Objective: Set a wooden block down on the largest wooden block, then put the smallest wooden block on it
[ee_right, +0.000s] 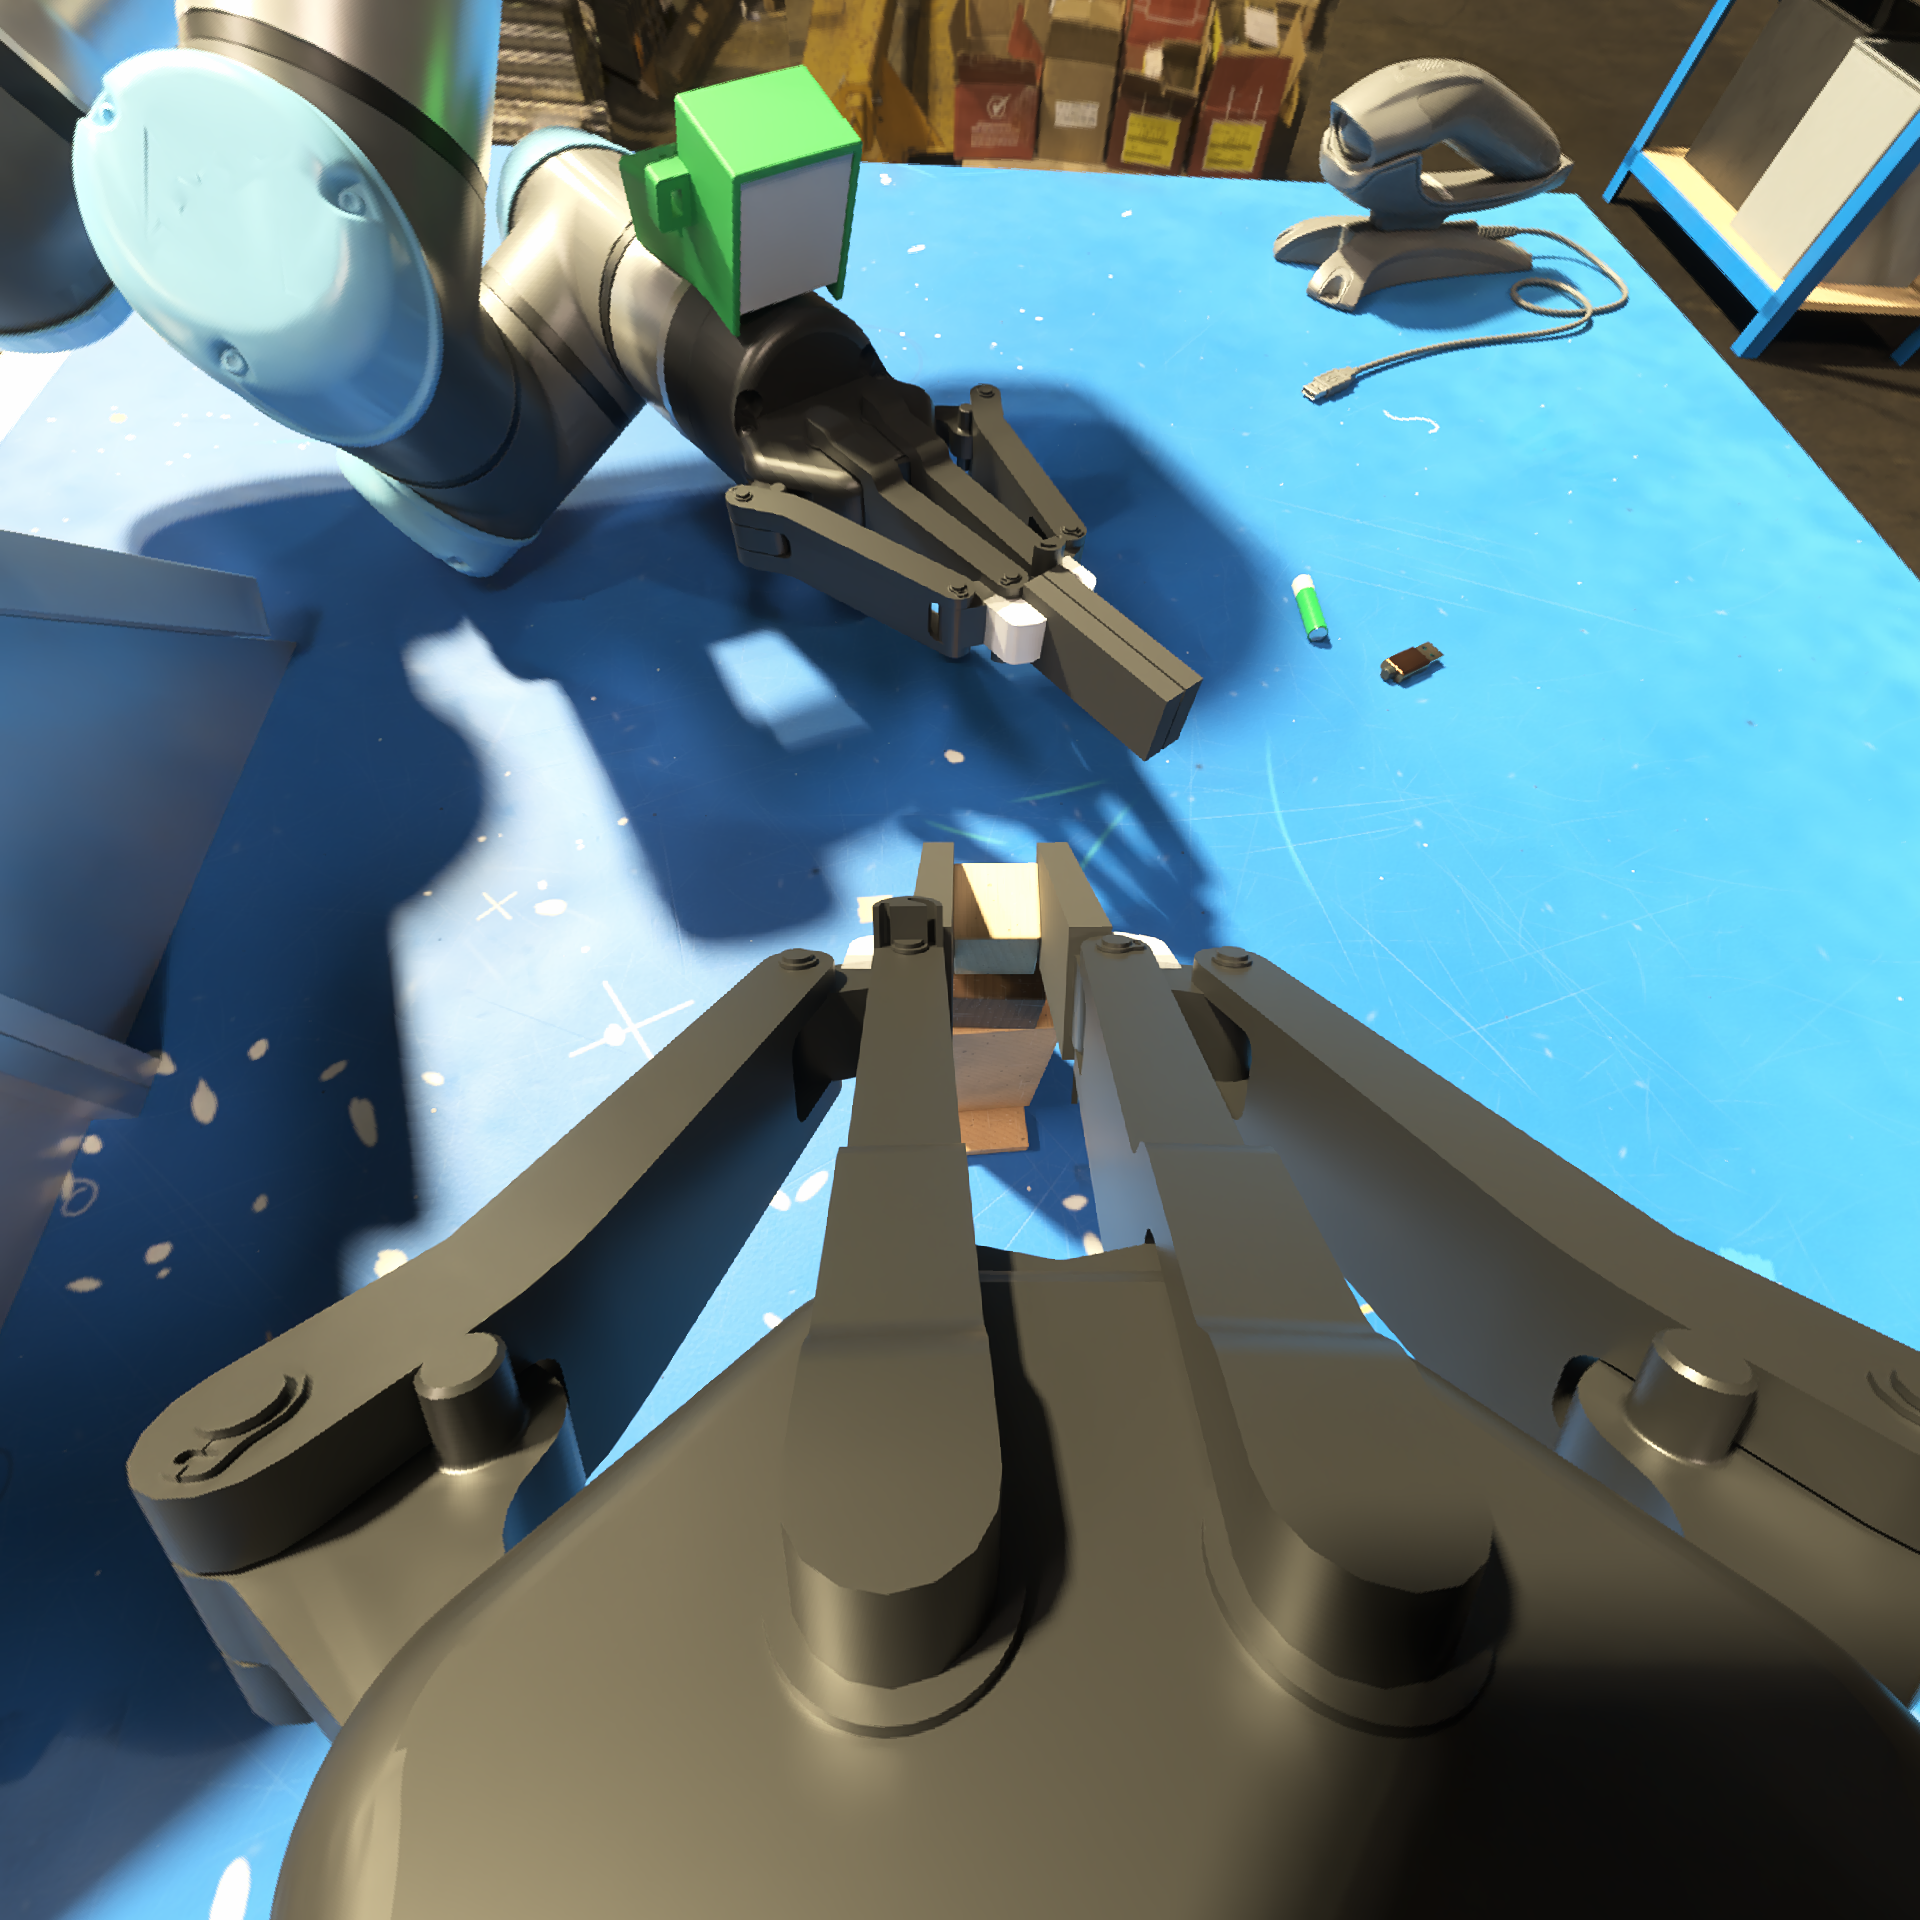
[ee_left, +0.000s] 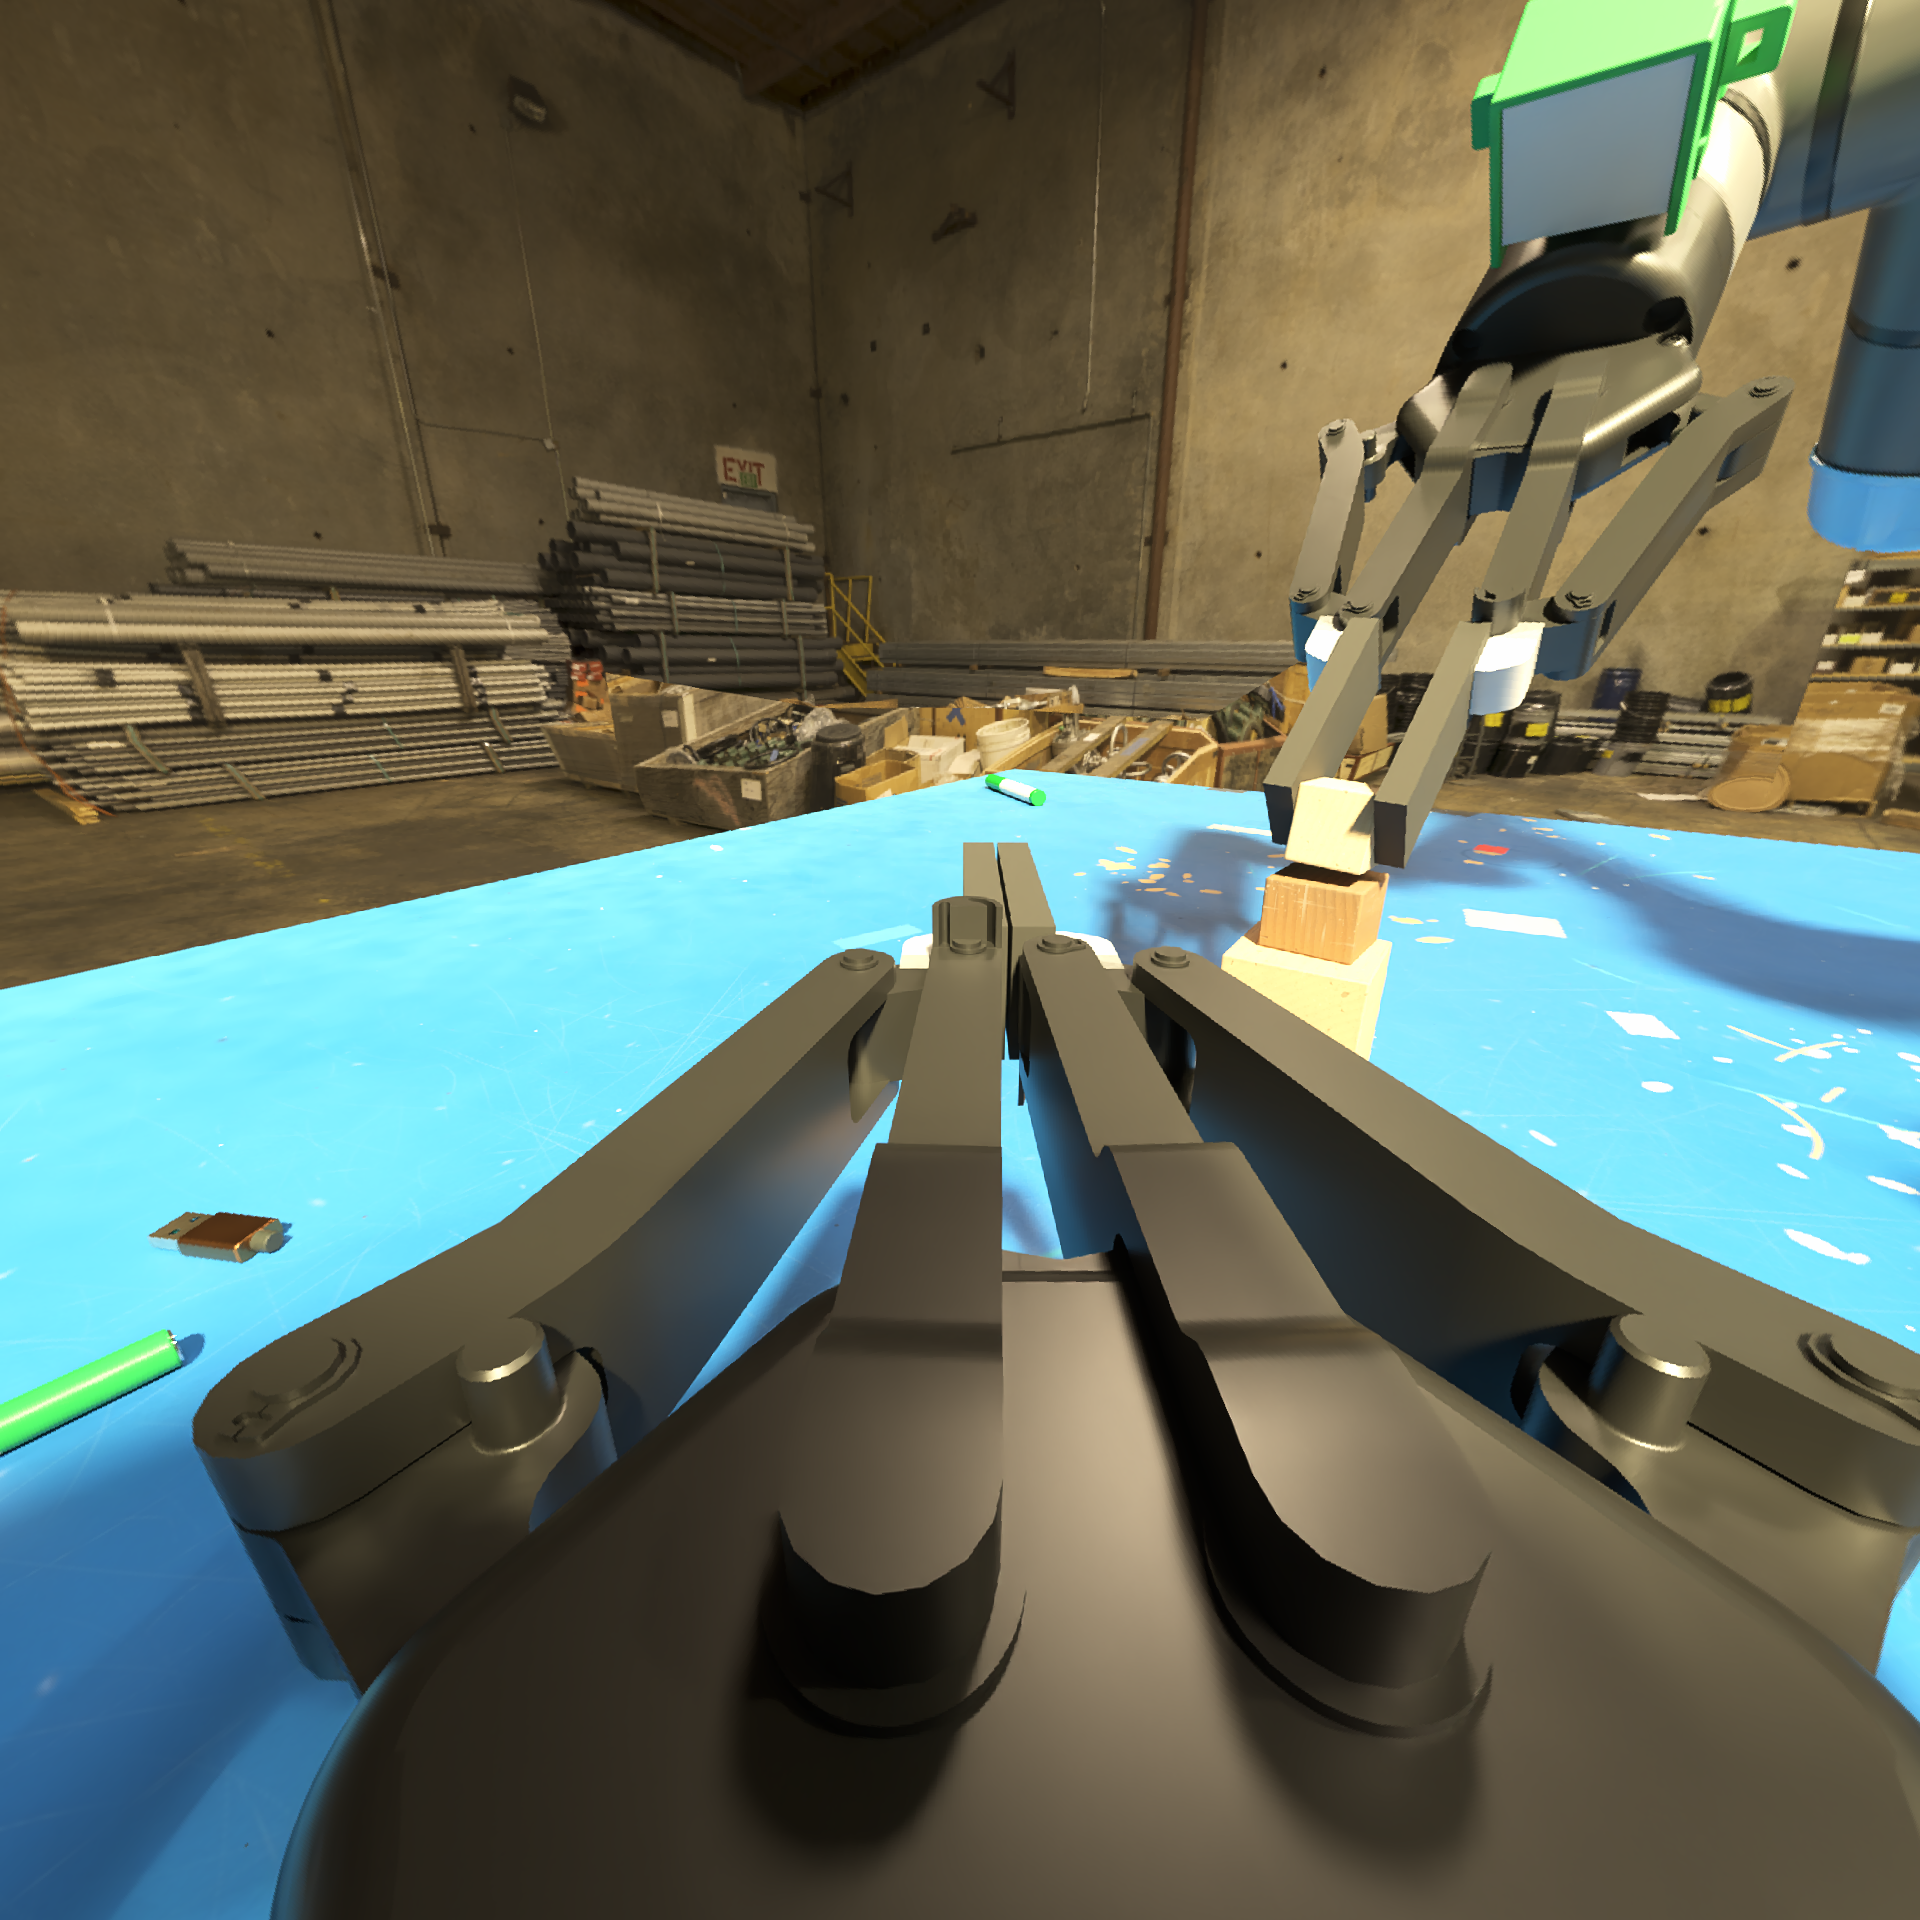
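In the left wrist view, the largest pale wooden block [ee_left: 1311, 992] stands on the blue table [ee_left: 416, 1039] with a reddish-brown wooden block [ee_left: 1320, 916] on top of it. My right gripper [ee_left: 1340, 831] is shut on the smallest pale block [ee_left: 1330, 831] and holds it right over the reddish block; I cannot tell whether they touch. In the right wrist view, the right gripper [ee_right: 997, 873] holds the small block [ee_right: 1000, 904] above the stack [ee_right: 992, 1081]. My left gripper [ee_left: 997, 873] is shut and empty, low over the table to the left of the stack; it also shows in the right wrist view [ee_right: 1164, 707].
A green marker [ee_left: 1016, 790] [ee_right: 1311, 608] and a small brown USB stick [ee_left: 218, 1236] [ee_right: 1411, 663] lie on the table. Another green marker [ee_left: 83, 1387] lies at the left edge. A grey barcode scanner [ee_right: 1434, 177] with its cable stands in a far corner.
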Motion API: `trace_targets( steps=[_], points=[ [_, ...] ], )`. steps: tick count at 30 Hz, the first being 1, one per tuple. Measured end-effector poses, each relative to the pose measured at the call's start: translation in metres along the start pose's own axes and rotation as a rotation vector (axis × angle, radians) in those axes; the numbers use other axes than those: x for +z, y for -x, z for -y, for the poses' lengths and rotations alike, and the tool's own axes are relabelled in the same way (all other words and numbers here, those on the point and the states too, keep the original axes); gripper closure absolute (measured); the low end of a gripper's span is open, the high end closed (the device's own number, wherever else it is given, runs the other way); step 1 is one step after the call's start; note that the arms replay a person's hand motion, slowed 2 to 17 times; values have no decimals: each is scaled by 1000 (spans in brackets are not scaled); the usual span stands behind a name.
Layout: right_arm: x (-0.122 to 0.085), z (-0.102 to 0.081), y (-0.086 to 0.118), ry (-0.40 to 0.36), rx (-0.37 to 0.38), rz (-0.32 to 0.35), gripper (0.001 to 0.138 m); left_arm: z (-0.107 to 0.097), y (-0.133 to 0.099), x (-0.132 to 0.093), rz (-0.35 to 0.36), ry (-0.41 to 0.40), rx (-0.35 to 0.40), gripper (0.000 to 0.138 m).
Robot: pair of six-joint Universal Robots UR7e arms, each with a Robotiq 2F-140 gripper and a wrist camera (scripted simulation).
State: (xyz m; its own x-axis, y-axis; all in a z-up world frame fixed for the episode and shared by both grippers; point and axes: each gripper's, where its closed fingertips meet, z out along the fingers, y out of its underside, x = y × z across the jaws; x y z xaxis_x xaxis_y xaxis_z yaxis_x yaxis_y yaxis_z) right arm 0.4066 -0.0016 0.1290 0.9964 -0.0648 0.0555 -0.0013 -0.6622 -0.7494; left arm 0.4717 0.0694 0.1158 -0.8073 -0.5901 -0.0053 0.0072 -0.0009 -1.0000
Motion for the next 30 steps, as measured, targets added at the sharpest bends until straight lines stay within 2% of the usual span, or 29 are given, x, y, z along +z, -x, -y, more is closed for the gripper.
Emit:
trace_targets(
  steps=[20, 22, 25, 30],
  points=[
    [1, 0, 2, -2, -17, 1, 117, 0, 0, 0, -2, -1, 1, 138],
    [1, 0, 2, -3, -19, 1, 104, 0, 0, 0, -2, -1, 1, 138],
    [1, 0, 3, -7, -22, 6, 93, 0, 0, 0, -2, -2, 1, 138],
    [-1, 2, 4, -25, -21, 13, 86, 0, 0, 0, -3, -4, 1, 138]
  ],
)
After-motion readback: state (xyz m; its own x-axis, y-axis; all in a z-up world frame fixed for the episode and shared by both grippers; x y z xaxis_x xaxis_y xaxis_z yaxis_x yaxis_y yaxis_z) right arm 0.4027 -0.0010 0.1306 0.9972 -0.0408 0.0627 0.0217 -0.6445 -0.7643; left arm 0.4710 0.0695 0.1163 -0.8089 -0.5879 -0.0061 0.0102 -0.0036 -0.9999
